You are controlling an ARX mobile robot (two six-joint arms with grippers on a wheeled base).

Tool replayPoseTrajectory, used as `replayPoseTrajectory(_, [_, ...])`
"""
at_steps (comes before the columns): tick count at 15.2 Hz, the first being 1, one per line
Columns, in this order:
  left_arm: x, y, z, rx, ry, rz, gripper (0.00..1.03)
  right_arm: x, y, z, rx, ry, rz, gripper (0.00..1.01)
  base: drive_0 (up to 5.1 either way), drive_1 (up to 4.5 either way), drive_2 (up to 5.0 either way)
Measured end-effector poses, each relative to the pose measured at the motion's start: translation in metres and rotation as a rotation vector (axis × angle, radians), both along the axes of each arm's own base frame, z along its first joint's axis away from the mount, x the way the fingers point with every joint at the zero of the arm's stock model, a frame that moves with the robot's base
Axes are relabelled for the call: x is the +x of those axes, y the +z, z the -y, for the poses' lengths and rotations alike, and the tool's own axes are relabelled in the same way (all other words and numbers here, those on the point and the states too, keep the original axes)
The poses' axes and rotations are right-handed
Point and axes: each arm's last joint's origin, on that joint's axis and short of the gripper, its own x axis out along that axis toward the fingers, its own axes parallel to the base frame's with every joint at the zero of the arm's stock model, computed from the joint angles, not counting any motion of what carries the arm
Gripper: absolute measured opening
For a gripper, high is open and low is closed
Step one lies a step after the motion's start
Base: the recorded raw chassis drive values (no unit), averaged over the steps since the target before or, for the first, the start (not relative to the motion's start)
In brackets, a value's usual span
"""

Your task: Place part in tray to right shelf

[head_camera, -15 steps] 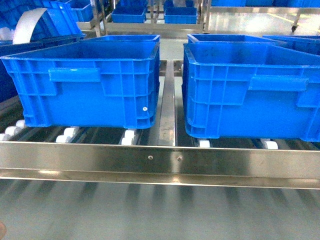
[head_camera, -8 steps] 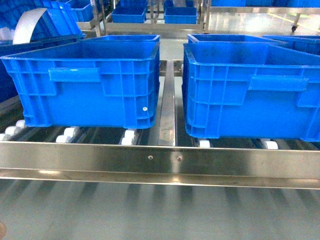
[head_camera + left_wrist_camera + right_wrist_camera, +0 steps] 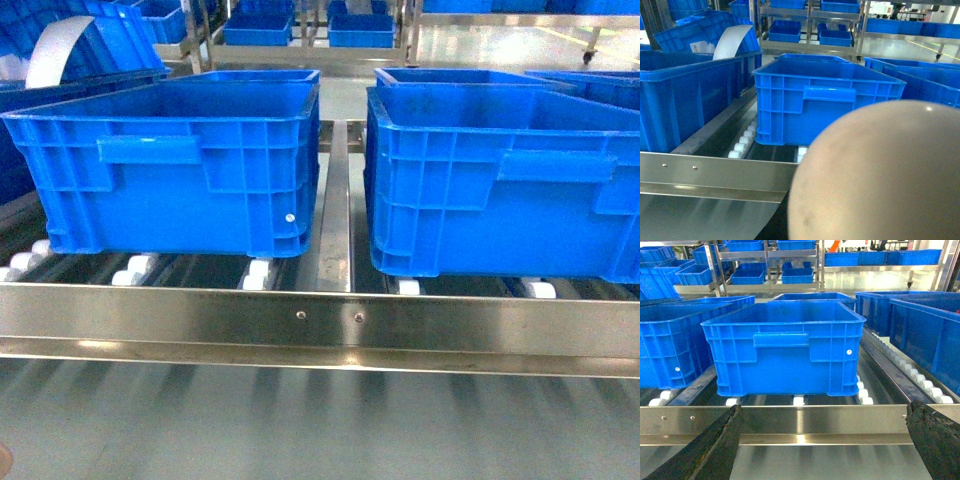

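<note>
Fills the lower right of the left wrist view as a blurred beige curved surface — likely the tray, too close to make out, with neither the part nor the left fingers showing, so grip cannot be told. Right gripper spread wide, dark fingers at the two lower corners with nothing between them, facing the right shelf. Beyond its bolted front rail, white rollers carrying two blue crates side by side — gap between them.
</note>
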Motion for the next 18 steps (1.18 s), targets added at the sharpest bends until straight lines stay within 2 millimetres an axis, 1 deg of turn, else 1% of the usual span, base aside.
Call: replayPoseTrajectory(18, [0.0, 0.0, 0.0, 0.0, 0.0, 0.0, 0.12, 0.0, 0.0, 0.0, 0.0, 0.0, 0.0, 0.98, 0.0, 0.0, 0.0])
